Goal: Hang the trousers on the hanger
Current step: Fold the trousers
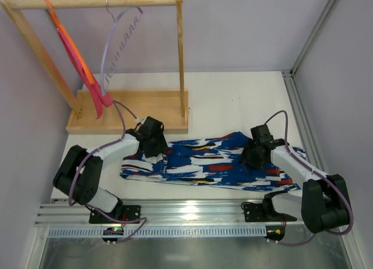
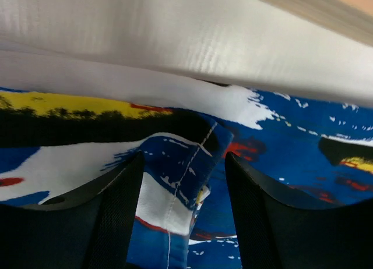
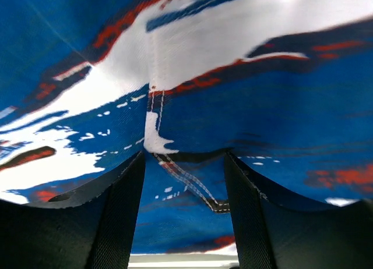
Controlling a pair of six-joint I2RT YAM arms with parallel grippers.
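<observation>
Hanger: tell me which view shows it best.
Top external view. The whole hanger shows there, hung by its hook on the wooden rail. Neither wrist view shows it: both look closely at the trousers.

No legible text, labels, brands or numbers on anything visible.
</observation>
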